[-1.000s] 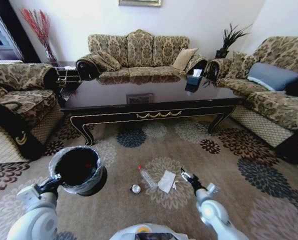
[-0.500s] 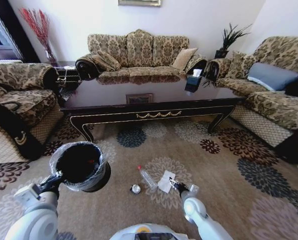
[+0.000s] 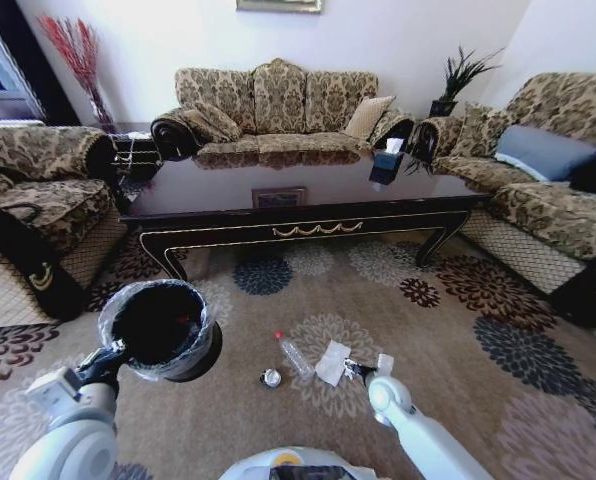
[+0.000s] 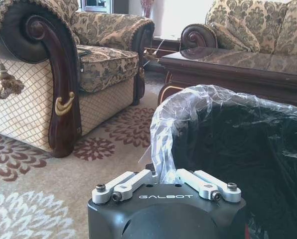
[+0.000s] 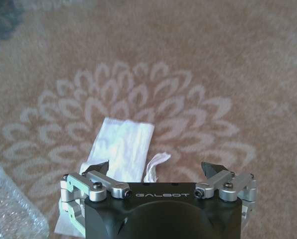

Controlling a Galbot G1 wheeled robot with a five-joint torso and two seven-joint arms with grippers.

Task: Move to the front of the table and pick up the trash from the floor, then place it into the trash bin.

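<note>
Our right gripper (image 5: 156,172) hangs spread over the crumpled paper (image 5: 119,147); our left gripper (image 4: 161,179) clamps the trash bin (image 4: 238,149) liner.

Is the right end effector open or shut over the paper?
Open. In the right wrist view the right end effector has its fingertips spread wide, with the paper lying flat on the floor between them, ungripped.

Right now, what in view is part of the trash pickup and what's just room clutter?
Job:
- bottle, paper, can, all on the carpet
- bin, rim clamped by left gripper
- right gripper, open at the paper

Clutter:
- table
- sofa
- tissue box on the table
- grey cushion
- potted plant
</note>
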